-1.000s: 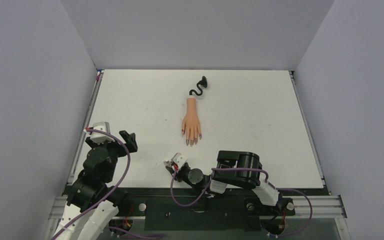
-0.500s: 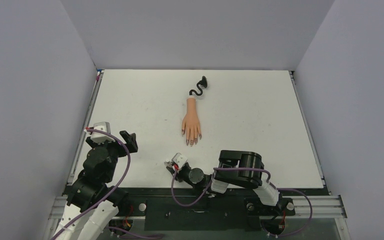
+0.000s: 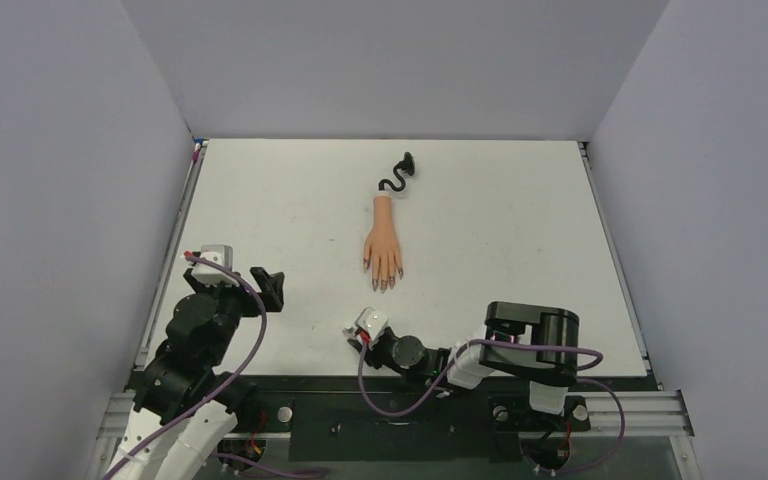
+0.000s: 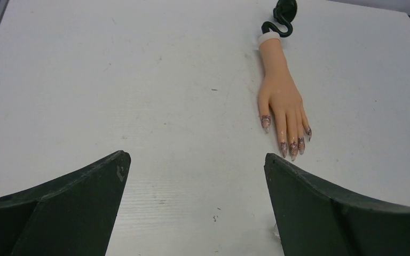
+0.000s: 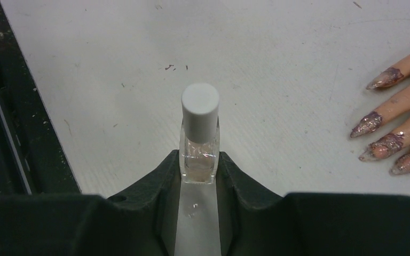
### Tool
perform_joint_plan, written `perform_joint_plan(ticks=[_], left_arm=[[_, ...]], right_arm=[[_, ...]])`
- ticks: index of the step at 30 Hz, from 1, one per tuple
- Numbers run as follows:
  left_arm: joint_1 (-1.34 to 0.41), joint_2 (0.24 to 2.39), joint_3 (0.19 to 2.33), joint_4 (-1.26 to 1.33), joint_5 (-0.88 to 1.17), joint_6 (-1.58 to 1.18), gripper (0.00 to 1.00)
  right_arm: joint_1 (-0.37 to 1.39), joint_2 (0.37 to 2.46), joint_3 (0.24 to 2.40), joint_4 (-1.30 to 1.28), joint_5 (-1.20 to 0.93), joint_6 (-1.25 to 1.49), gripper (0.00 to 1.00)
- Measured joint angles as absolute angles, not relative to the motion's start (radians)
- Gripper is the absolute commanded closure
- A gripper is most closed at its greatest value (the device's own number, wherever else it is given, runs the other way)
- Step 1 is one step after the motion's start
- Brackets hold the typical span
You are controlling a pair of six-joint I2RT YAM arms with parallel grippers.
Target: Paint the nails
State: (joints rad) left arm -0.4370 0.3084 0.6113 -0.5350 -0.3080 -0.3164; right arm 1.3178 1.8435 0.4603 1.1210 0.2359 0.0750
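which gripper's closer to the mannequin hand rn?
Right. The right gripper, shut on the bottle, sits just short of the mannequin hand's nails, on the near side. The left gripper, open, is farther off to the left in the top view.

Five tiny pointed fingernail tips (image 4: 293,148), dark purplish-grey, glittery and patchy, paler at the ends. Set on a peach skin-coloured plastic mannequin hand (image 4: 279,96) lying flat, palm down, mid-table. Pointing toward the near edge; four bunched together, the thumb's slightly apart.
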Motion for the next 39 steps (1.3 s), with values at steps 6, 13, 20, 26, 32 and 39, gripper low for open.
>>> perform_joint_plan(ticks=[6,13,20,26,32,39], left_arm=[[-0.437,0.310,0.617,-0.535,-0.154,-0.284,0.03],[-0.437,0.337,0.636,-0.511,0.118,-0.268,0.01],[-0.437,0.372,0.633,-0.398,0.460,-0.287,0.00],[-0.437,0.410,0.587,-0.109,0.776,-0.398,0.11],[-0.478,0.526,0.595,0.119,0.971,-0.484,0.21],[-0.689,0.717,0.723,0.072,1.005,-0.371,0.30]], right_arm=[[1.323,1.655,0.396,0.994,0.216,0.080,1.00],[1.330,1.275,0.394,0.657,0.175,0.090,1.00],[1.337,0.916,0.454,0.278,0.140,0.117,1.00],[1.338,0.712,0.567,0.022,0.093,0.152,1.00],[1.339,0.632,0.630,-0.141,0.005,0.175,1.00],[1.343,0.651,0.690,-0.257,-0.100,0.173,1.00]])
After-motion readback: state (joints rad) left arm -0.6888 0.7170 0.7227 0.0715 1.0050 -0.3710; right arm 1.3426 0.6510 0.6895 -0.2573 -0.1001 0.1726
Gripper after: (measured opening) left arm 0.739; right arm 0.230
